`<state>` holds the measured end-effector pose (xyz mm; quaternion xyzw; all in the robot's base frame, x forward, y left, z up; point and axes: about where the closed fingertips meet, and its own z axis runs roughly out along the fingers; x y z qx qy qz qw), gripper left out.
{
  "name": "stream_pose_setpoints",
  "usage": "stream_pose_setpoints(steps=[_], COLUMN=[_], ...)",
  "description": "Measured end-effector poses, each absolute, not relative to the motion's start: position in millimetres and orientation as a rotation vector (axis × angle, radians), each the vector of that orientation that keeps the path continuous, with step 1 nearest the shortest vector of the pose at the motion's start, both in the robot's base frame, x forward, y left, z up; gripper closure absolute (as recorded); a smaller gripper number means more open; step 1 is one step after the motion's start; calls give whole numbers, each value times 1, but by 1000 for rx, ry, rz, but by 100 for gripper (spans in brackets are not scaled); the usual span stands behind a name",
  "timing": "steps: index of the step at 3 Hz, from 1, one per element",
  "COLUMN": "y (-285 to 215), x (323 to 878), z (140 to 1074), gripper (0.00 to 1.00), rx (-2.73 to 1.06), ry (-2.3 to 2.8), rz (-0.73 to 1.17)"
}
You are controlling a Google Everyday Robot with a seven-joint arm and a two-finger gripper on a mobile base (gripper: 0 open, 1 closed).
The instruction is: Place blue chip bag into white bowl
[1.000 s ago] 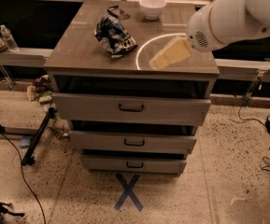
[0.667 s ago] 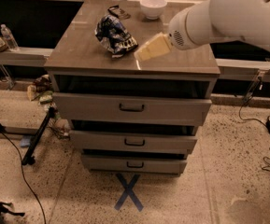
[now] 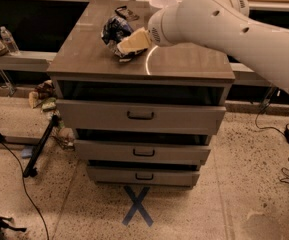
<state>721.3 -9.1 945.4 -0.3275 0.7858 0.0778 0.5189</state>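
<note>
The blue chip bag [image 3: 113,32] lies crumpled on the wooden top of the drawer cabinet [image 3: 84,54], left of the middle. My gripper [image 3: 130,44] is at the end of the big white arm. It is low over the bag's right side and covers part of it. I cannot tell whether it touches the bag. The white bowl [image 3: 159,4] stands at the back of the top. Only its rim shows, and the arm hides the rest.
A small flat dark object with a thin loop [image 3: 126,13] lies behind the bag. The cabinet has three drawers with handles [image 3: 140,115]. A water bottle [image 3: 8,39] stands on a ledge at left. A blue X [image 3: 138,205], cables and a stand leg [image 3: 41,144] are on the floor.
The arm has swung left across the cabinet top. The gripper went from the right side to the chip bag. The bag has not visibly moved.
</note>
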Motion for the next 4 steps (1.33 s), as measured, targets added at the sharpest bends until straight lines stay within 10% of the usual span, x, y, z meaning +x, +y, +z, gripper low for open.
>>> stream_pose_setpoints(steps=[3,4], y=[41,60], x=[787,805], z=[902,891], gripper=[0,16], rx=[-844,-867], ry=[1813,1799], rz=[338,352])
